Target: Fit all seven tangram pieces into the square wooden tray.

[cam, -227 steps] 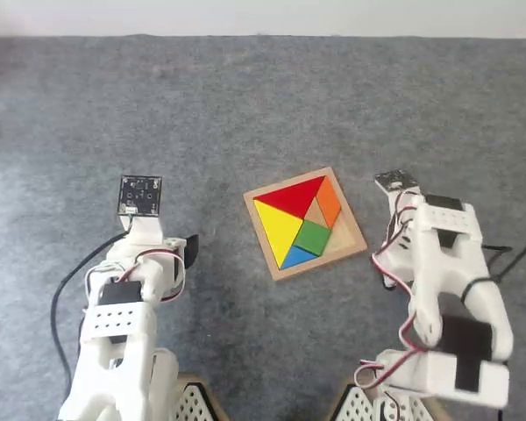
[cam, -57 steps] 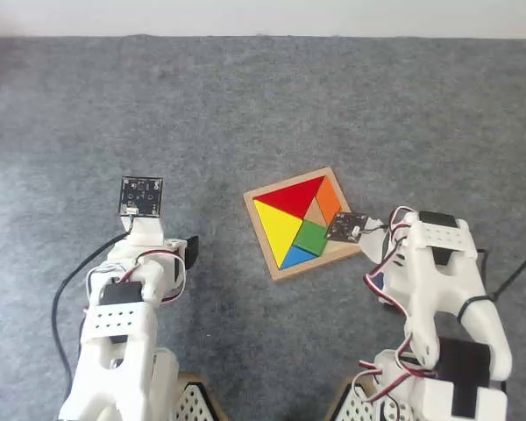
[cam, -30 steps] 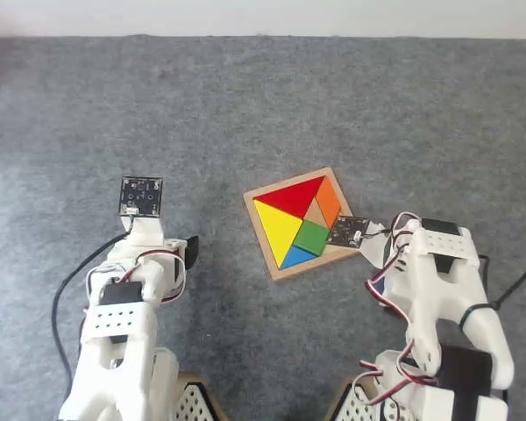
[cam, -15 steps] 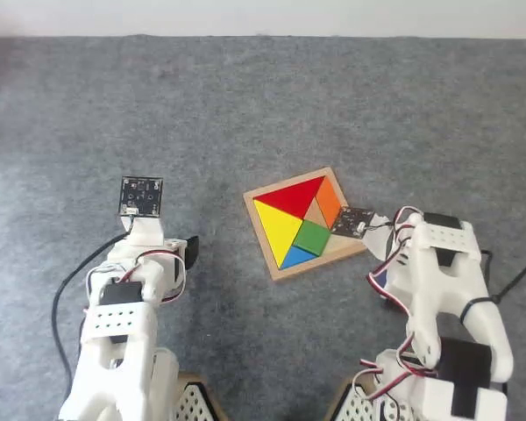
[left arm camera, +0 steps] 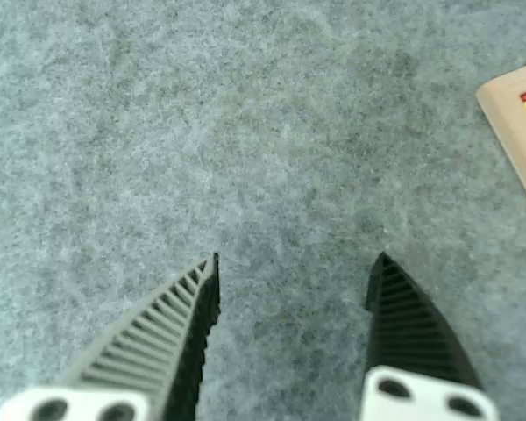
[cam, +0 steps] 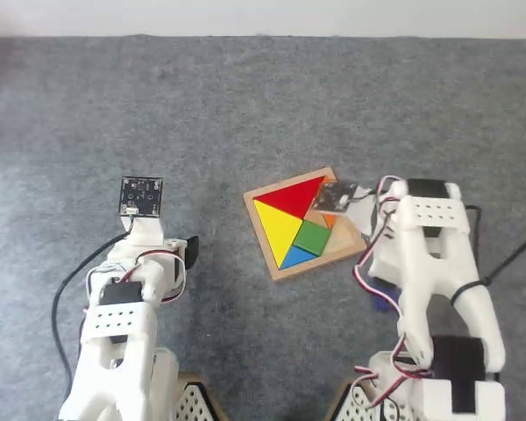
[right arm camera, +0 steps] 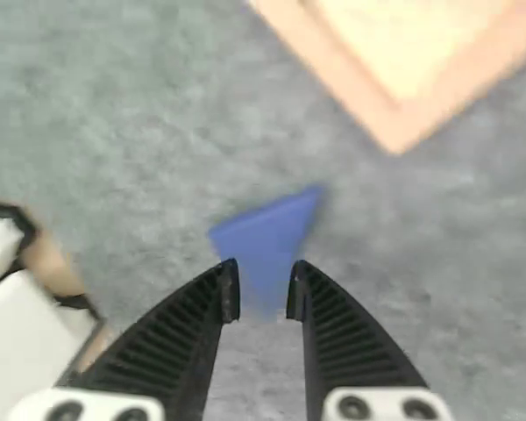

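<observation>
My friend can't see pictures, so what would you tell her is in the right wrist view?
The robot's right hand has its two dark ribbed fingers over a blue triangle piece lying on grey felt. Past it lies one corner of the wooden tray, bare wood inside.

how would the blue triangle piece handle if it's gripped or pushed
Probably stiff: the blue triangle piece shows straight, unbent edges below the right gripper's jaws. Likely light, being small beside the wooden tray. Held by one end, it might pivot.
</observation>
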### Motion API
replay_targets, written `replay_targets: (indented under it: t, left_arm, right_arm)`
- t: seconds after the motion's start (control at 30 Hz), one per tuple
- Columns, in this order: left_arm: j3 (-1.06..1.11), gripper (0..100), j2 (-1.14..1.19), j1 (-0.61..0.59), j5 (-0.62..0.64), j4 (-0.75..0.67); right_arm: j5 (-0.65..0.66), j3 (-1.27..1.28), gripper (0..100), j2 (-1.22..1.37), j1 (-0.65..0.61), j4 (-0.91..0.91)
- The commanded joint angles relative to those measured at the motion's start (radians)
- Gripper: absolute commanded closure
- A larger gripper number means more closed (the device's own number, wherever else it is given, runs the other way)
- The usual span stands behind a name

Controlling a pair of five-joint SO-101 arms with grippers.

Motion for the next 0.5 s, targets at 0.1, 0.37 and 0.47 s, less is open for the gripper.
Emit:
replay_targets:
  t: [0.1, 0.37, 0.47]
  left_arm:
    - [-0.007, 73, -0.011, 0.003, -0.008, -0.012]
    - [-0.007, 73, -0.011, 0.003, -0.008, -0.012]
    - [-0.007, 73, -0.011, 0.003, -0.008, -0.012]
  right_arm:
    - [-0.005, 0.152, 74.4, -0.163, 0.056, -0.076]
    - [0.000, 0.373, 69.0, -0.400, 0.065, -0.219]
    - [-0.020, 0.382, 69.1, -0.374, 0.001, -0.216]
